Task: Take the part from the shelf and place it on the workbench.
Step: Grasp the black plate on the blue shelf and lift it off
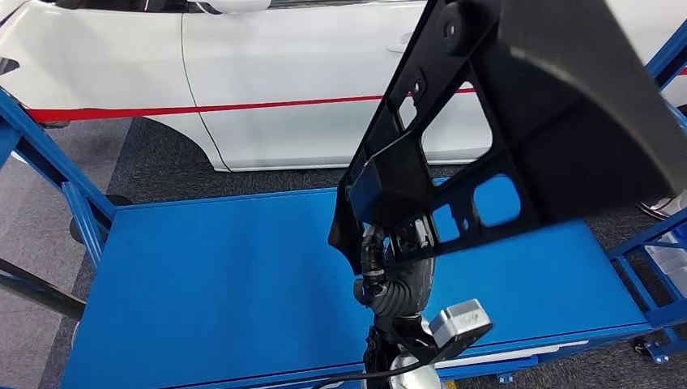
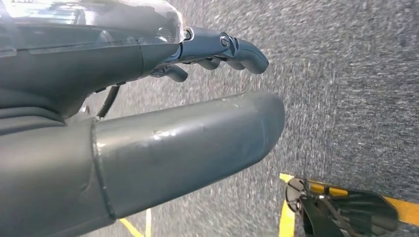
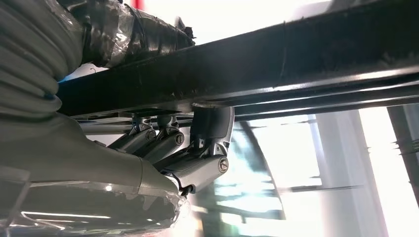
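Note:
A large black plastic part (image 1: 502, 121) with cut-out openings is held up in front of me, tilted, above the blue workbench (image 1: 227, 275). My right hand (image 1: 397, 267) grips its lower end from below. In the right wrist view the fingers (image 3: 173, 143) are curled under a black bar of the part (image 3: 296, 54), with the thumb on the other side. My left hand (image 2: 217, 49) hangs over grey carpet, its fingers loosely bent and apart from the thick thumb (image 2: 197, 138), holding nothing.
A white car (image 1: 267, 81) with a red stripe stands behind the workbench. Blue frame rails (image 1: 49, 162) rise at the left and blue rails (image 1: 656, 243) at the right. Yellow floor tape (image 2: 286, 207) lies on the carpet below my left hand.

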